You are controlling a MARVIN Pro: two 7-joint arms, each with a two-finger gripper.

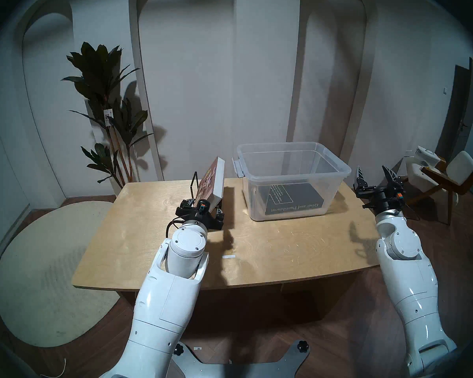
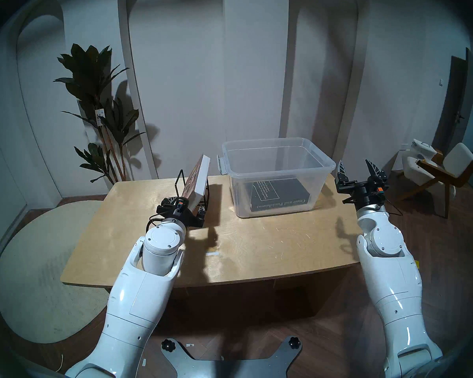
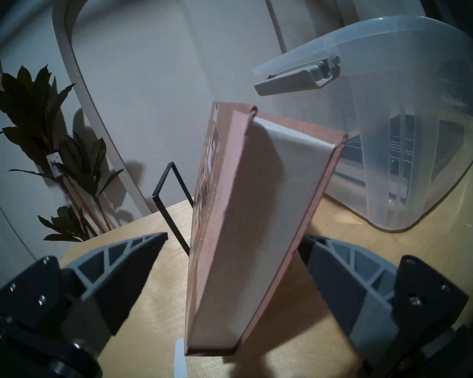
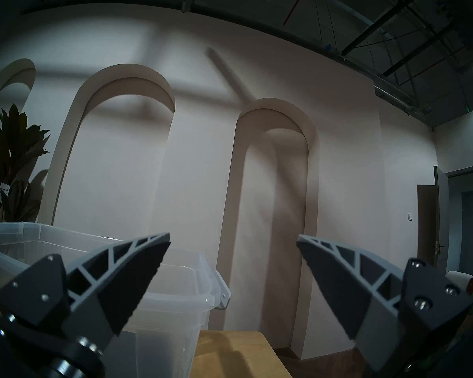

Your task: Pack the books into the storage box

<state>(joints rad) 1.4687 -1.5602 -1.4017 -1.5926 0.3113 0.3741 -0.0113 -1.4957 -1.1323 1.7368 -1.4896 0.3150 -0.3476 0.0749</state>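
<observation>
The left hand point(image 3: 231, 243) is straddling the reddish-brown book point(image 3: 246, 224) with fingers spread, not pinching it; the book is leaning in the black wire rack point(image 1: 194, 184) on the desk point(image 1: 271, 249). The black "Crime and Punishment" book point(image 1: 294, 201) is lying flat inside the clear storage box point(image 1: 292, 153). The right hand point(image 1: 375, 175) is hovering spread and empty beside the box.

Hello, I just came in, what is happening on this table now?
A two-armed robot is packing books. The black book already lies flat in the clear storage box. The reddish-brown book leans in the black wire rack; the open left gripper straddles it, not yet closed. The right gripper hangs open beside the box.
</observation>
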